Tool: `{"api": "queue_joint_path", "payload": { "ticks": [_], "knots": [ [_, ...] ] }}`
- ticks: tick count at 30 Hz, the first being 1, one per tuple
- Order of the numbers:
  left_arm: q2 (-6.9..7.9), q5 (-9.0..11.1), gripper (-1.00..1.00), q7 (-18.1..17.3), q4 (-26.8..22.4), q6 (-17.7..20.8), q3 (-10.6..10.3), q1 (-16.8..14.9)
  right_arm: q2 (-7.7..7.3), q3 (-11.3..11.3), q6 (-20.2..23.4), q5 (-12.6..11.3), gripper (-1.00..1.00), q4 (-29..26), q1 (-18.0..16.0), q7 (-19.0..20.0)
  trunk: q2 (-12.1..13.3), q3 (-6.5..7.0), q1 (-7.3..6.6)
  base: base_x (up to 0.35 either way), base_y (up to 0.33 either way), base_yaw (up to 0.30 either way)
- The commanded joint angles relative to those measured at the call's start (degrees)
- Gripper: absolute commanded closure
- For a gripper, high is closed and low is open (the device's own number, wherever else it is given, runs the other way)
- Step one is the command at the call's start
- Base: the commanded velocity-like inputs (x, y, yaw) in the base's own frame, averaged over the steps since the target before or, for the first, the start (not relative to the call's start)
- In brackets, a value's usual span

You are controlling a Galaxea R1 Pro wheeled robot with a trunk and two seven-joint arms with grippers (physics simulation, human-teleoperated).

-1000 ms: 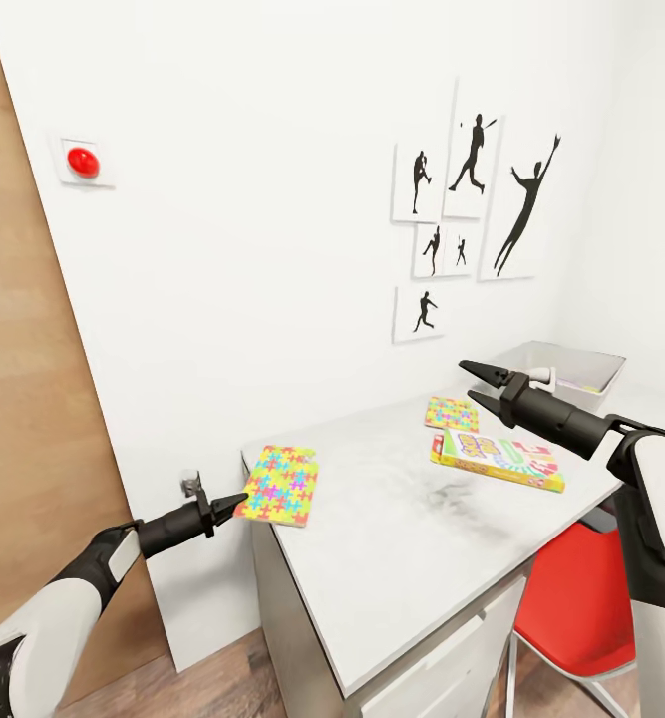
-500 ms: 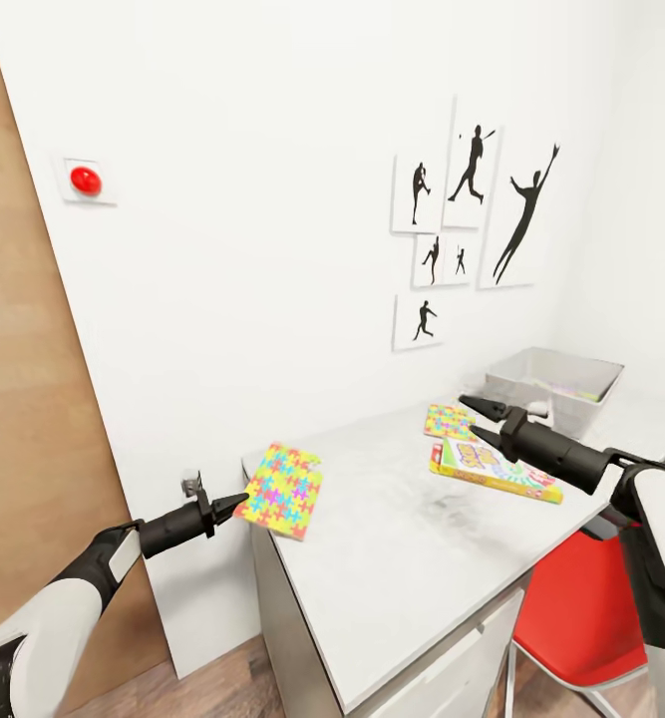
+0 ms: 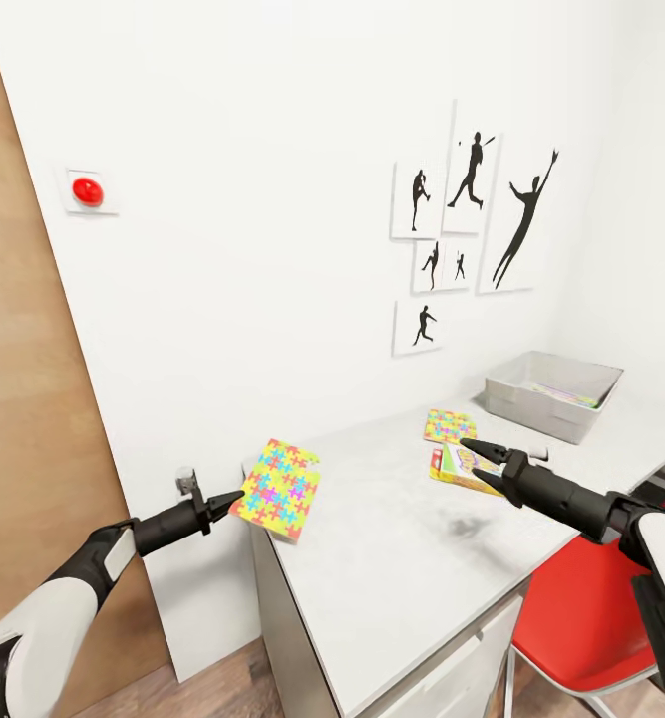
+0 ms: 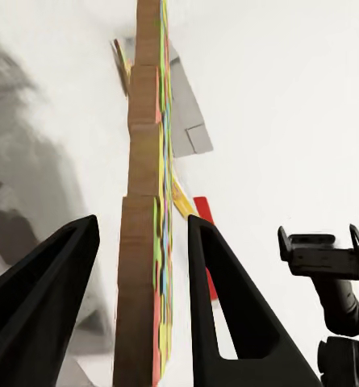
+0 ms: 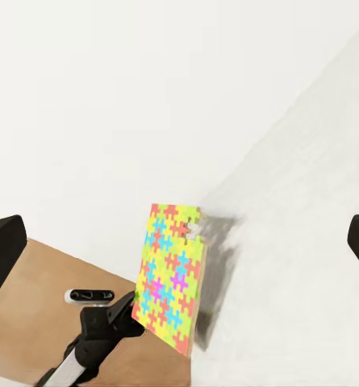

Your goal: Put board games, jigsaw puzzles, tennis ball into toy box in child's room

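The jigsaw puzzle now tilts up off the table edge, pinched in the left gripper; the right gripper has sunk, jaws wide.

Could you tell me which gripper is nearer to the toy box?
The right. The right gripper hovers over the board game, just short of the toy box. The left gripper is at the table's left end, holding a puzzle.

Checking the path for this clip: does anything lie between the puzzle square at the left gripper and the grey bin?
Yes. The thin multicoloured jigsaw square at the left gripper is tilted up at the light grey desk's back left corner. Between it and the light grey sloped bin lie a second puzzle square, a printed game box and the right gripper.
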Motion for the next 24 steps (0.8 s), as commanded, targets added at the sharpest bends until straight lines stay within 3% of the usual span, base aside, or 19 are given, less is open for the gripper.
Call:
{"api": "queue_joint_path", "payload": {
  "ticks": [1,6,12,15,22,24],
  "knots": [
    [0.01,0.1,1.00,-0.3,0.0,0.6,0.0,0.0,0.02,0.0,0.2,-0.3,-1.00,0.0,0.1,-0.3,0.4,0.12,-0.22,0.000,0.000,0.000],
    [0.82,0.1,1.00,-1.8,-0.2,0.6,0.0,-0.1,0.04,-0.7,0.2,-0.4,-1.00,-0.1,5.3,1.6,2.4,1.01,-1.32,0.000,0.000,0.000],
    [1.07,0.0,1.00,-2.7,-0.2,0.6,-0.3,0.0,0.09,-1.5,0.2,-0.3,-1.00,-0.1,8.6,18.3,4.8,2.09,-2.64,0.000,0.000,0.000],
    [1.08,0.0,1.00,-2.7,-0.2,0.6,-0.3,-0.1,0.17,-2.8,0.2,-0.3,-1.00,-0.1,9.6,24.7,6.0,2.63,-3.30,0.000,0.000,0.000],
    [1.07,0.0,1.00,-2.7,-0.2,0.5,-0.4,-0.1,0.38,-2.8,0.2,-0.3,-1.00,-0.1,11.8,28.0,8.8,3.89,-4.84,0.000,0.000,0.000],
    [1.07,0.0,1.00,-2.7,-0.2,0.5,-0.4,-0.1,0.80,-2.3,0.2,-0.3,-1.00,-0.1,14.2,28.2,9.6,4.25,-5.28,0.000,0.000,0.000]
  ]
}}
